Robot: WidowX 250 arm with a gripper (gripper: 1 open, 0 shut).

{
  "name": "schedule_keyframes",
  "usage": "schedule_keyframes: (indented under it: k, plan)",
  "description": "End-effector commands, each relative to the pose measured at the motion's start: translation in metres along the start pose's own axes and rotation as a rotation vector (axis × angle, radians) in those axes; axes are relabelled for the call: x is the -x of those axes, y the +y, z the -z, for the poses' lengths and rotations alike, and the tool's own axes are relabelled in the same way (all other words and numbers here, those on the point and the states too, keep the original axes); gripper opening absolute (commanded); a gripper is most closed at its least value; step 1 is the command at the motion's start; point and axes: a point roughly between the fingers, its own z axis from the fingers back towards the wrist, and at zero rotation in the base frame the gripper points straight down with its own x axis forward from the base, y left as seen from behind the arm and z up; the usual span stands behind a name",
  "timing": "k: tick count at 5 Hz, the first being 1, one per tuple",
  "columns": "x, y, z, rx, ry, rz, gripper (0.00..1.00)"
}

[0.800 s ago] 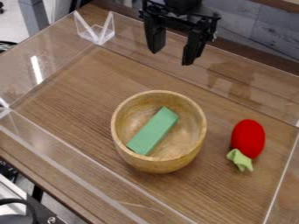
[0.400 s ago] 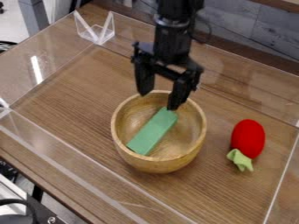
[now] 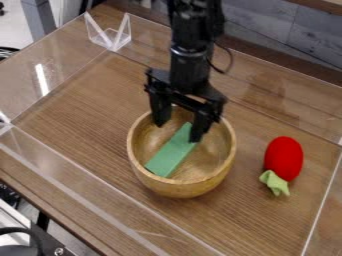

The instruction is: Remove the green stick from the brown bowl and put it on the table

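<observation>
The brown bowl [image 3: 203,178] sits in the middle of the table [image 3: 80,125]. Inside it lies the green stick [image 3: 171,155], flat and slanted from lower left to upper right. My gripper [image 3: 181,124] hangs open straight over the bowl. Its two black fingers reach down past the rim on either side of the stick's upper end, which they partly hide. Nothing is held between them.
A red strawberry toy [image 3: 282,160] with a green stem lies right of the bowl. Low clear acrylic walls [image 3: 40,80] run around the table's edges, with a clear bracket [image 3: 107,33] at the back left corner.
The arm has come forward from the back of the table and dropped down, so the open fingers now reach into the bowl over the stick. Bowl, stick and strawberry have not moved.
</observation>
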Motion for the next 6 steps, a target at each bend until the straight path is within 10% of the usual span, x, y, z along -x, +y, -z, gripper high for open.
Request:
schedule_keyframes:
  k: [1,3,6]
  plan:
    - [-0.006,-0.009,0.001,0.001,-0.088,-0.018,1.0]
    - [-0.015,-0.005,-0.02,-0.013,-0.123,-0.06,1.0]
    - [-0.017,-0.009,-0.007,-0.015,-0.14,-0.021,1.0]
